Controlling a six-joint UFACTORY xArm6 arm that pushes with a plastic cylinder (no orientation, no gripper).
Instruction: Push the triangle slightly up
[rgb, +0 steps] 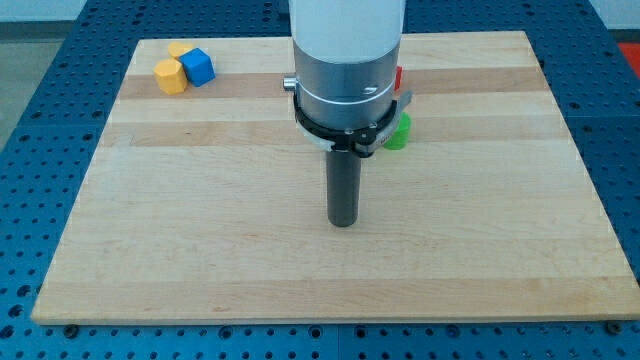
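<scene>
**Clerk:** Item one, the task's thing. Location?

**Operator:** I cannot pick out a triangle for certain. A green block (398, 133) and a red block (398, 78) peek out at the arm's (347, 60) right edge, both mostly hidden, shapes unreadable. The triangle may be one of them or wholly behind the arm.

**Clerk:** Handling?

**Operator:** My judgement: small, light, rigid, sliding easily on the smooth wooden table (200, 250). Not fragile. No taking hold; I'd press on the middle of its lower face, since an off-centre push on a sloped side would spin it.

**Clerk:** Pincer state?

**Operator:** None fitted, so nothing spread or pinching. Just the rod; my tip (343, 224) sits near board centre, touching no block, the green one at about one o'clock from it.

**Clerk:** Counts?

**Operator:** Green, one. Red, one. Blue cube (198, 67), one. Yellow blocks (172, 76), apparently two, touching the blue at the table's eleven o'clock corner. Five visible.
</scene>
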